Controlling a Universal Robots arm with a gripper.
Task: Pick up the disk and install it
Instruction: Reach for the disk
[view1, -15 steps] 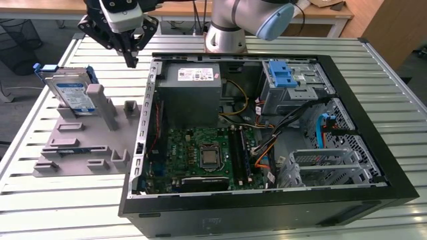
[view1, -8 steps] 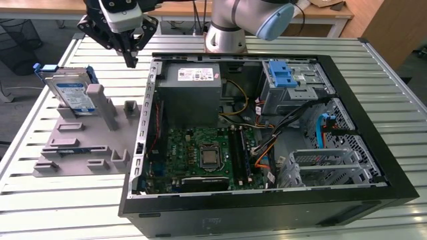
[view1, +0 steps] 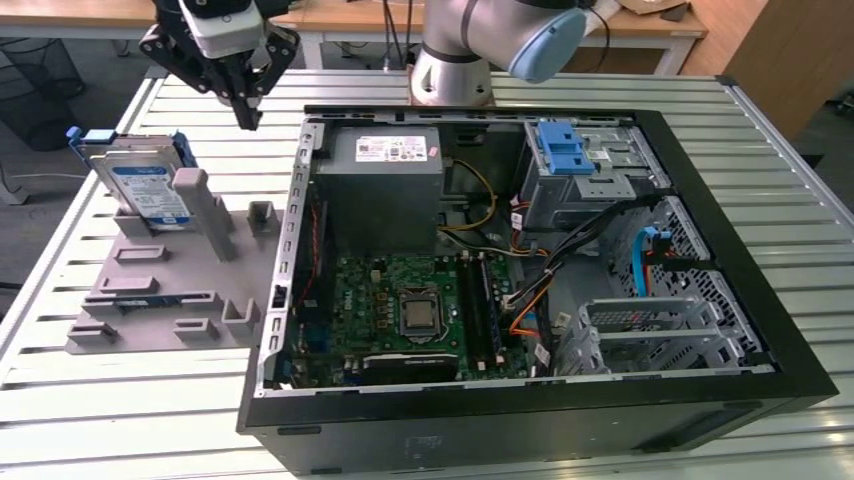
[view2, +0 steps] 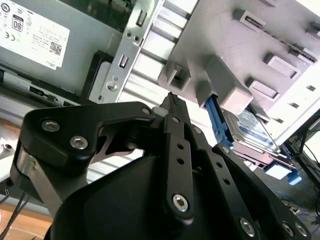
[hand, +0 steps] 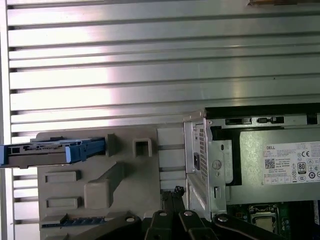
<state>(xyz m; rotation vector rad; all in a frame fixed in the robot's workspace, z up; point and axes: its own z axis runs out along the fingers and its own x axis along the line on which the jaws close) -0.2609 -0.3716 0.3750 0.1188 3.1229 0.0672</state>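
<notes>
- Claw hung above the slatted metal tabletop, over the gap between the grey fixture and the open computer case.
- Claw was clenched: the fingers met at the tip with nothing between them. Both wrist views showed the same, first and second.
- Disk stood on edge in the grey fixture, at its far end toward the exterior view's left. Its white-and-blue label faced the camera and the blue carrier frame ran round its edges.
- Claw was clear of the disk, higher up and toward the exterior view's right of it.
- In the first wrist view the disk showed edge-on, with the blue frame end pointing at a fixture post.
- In the second wrist view the disk sat behind a fixture block, with part of the label visible.
- The case lay on its side on the tabletop, side panel off.
- Inside it, the grey power supply sat at the rear corner nearest the claw, with the green motherboard in front of it. A blue drive bracket topped the metal bay toward the exterior view's right.
- The power supply also appeared in both wrist views, first and second.
- The arm stood at the far edge of the tabletop, behind the case.
</notes>
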